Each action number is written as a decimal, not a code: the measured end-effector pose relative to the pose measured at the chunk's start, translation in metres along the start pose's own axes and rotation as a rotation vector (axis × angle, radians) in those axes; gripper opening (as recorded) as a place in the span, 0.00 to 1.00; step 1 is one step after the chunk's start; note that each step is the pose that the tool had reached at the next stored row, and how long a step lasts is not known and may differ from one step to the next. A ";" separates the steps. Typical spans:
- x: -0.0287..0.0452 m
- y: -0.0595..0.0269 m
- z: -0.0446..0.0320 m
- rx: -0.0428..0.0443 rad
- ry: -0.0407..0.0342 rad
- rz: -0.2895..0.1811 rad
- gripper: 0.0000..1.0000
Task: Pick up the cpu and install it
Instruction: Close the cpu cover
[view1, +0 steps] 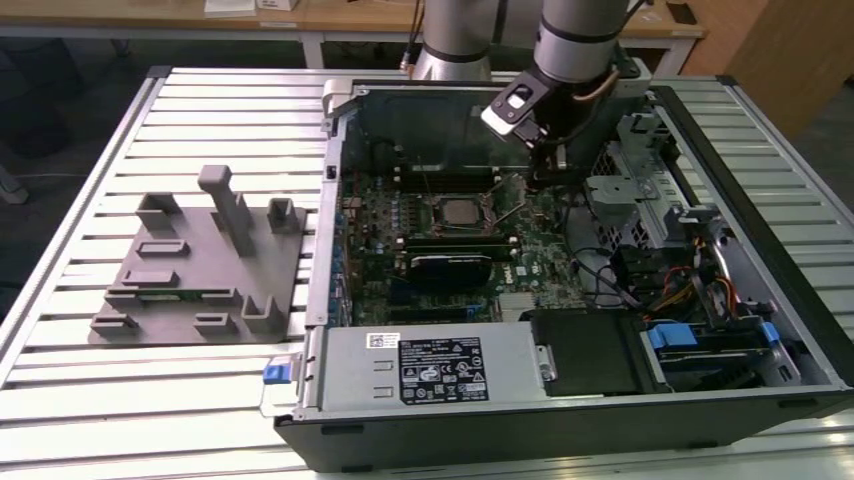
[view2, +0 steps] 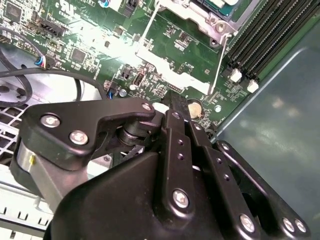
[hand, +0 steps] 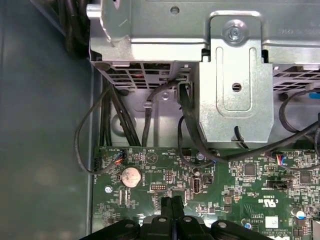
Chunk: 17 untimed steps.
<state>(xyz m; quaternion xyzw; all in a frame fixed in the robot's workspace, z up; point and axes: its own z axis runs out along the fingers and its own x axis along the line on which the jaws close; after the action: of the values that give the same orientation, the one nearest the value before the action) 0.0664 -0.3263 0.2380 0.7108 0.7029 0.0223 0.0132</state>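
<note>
In the exterior view the cpu (view1: 461, 211), a small square with a silver-grey top, lies flat in the motherboard socket in the middle of the open computer case (view1: 747, 400). My gripper (view1: 545, 178) hangs low over the board just to the exterior view's right of the socket, apart from the cpu. Both wrist views show the black fingers pressed together: the gripper (hand: 172, 201) is shut with nothing seen between them. The gripper (view2: 172, 106) tips hover by the socket's metal frame (view2: 167, 62) and its thin wire lever (view2: 220, 65).
A grey fixture block (view1: 200, 260) stands on the slatted table at the exterior view's left. The power supply (view1: 427, 370) fills the case's near side. A metal drive cage (hand: 235, 75) and loose cables (hand: 190, 130) lie beyond the board's edge. Black memory slots (view2: 270, 30) run beside the socket.
</note>
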 end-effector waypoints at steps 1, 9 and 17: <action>-0.0011 -0.0004 0.0000 0.0000 0.0001 -0.001 0.11; -0.0037 -0.0024 0.0000 -0.0001 0.0001 -0.002 0.11; -0.0038 -0.0131 -0.0006 -0.0001 0.0001 -0.002 0.11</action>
<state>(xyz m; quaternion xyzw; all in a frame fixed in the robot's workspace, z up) 0.0532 -0.3299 0.2379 0.7101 0.7036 0.0223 0.0132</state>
